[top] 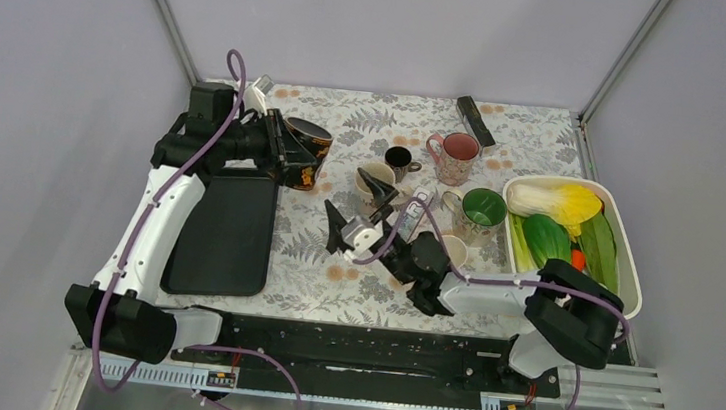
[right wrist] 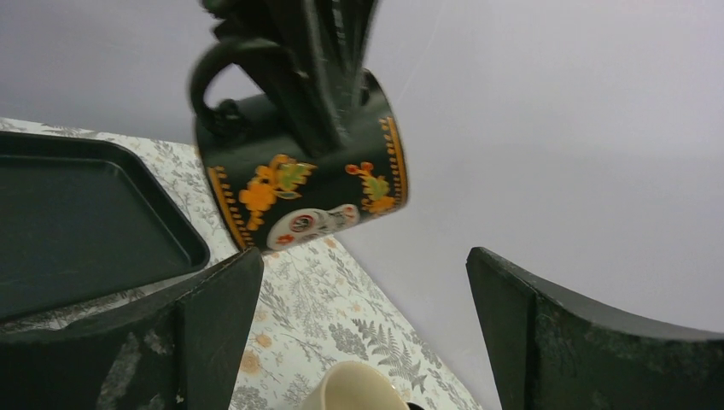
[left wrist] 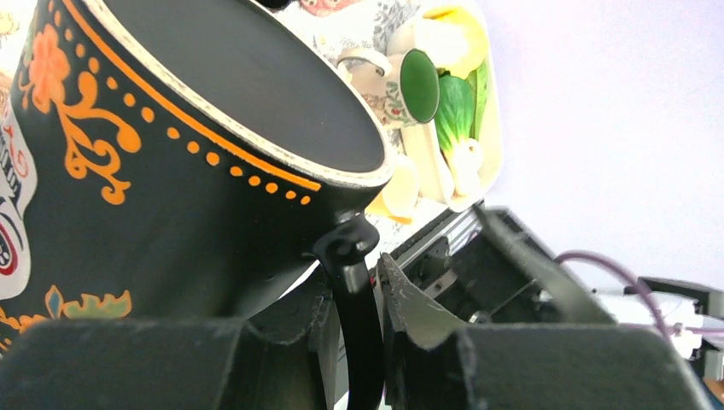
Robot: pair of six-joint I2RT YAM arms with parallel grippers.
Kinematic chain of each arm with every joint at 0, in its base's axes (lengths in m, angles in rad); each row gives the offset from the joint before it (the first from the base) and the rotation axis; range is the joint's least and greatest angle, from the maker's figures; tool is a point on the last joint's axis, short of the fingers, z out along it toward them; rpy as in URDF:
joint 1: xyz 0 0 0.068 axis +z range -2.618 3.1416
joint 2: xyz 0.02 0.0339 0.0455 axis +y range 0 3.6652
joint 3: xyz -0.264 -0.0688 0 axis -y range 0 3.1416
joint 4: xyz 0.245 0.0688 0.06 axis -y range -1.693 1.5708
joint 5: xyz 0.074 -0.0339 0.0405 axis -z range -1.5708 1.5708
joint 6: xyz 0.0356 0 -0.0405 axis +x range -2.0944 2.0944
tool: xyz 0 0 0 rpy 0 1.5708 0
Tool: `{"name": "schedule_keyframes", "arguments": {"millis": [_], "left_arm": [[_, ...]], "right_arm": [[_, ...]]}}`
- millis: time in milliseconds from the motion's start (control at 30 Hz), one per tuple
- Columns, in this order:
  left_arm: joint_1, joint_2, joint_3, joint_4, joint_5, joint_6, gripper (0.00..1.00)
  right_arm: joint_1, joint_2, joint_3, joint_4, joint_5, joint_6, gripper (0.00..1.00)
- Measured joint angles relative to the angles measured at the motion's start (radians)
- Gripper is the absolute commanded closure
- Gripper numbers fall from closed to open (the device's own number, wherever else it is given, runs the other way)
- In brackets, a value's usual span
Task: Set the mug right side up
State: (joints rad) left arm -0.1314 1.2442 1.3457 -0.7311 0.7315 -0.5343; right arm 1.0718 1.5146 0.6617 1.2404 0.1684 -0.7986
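The black mug (top: 306, 146) with orange flower patterns hangs tilted above the far left of the table. One round end faces up and to the right. My left gripper (top: 278, 154) is shut on its thin black handle (left wrist: 354, 295); the mug body (left wrist: 162, 137) fills the left wrist view. In the right wrist view the mug (right wrist: 299, 184) shows off the table with its handle uppermost. My right gripper (top: 349, 201) is open and empty at the table's middle, its jaws wide apart (right wrist: 363, 273) above a cream mug (right wrist: 363, 389).
A black tray (top: 226, 232) lies under the left arm. A small black cup (top: 399, 158), a pink mug (top: 456, 157), a green-lined mug (top: 479, 211) and a cream mug (top: 377, 179) stand mid-table. A white basin (top: 627, 261) of vegetables is at the right, a black block (top: 475, 118) at the back.
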Motion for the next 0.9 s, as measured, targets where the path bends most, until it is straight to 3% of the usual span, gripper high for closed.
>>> {"name": "schedule_keyframes", "arguments": {"millis": [267, 500, 767, 900], "left_arm": [[0.008, 0.005, -0.036, 0.135, -0.001, -0.159, 1.0], [0.01, 0.006, -0.06, 0.186, 0.007, -0.24, 1.0], [0.016, 0.0, -0.069, 0.237, 0.028, -0.292, 1.0], [0.027, -0.002, -0.069, 0.251, 0.032, -0.303, 1.0]], "right_arm": [[0.162, 0.228, 0.101, 0.089, 0.222, -0.25, 0.01], [0.178, 0.343, 0.302, 0.14, 0.433, -0.468, 0.01], [0.165, 0.435, 0.442, 0.195, 0.47, -0.6, 0.01], [0.16, 0.443, 0.432, 0.194, 0.469, -0.628, 0.01]]}}
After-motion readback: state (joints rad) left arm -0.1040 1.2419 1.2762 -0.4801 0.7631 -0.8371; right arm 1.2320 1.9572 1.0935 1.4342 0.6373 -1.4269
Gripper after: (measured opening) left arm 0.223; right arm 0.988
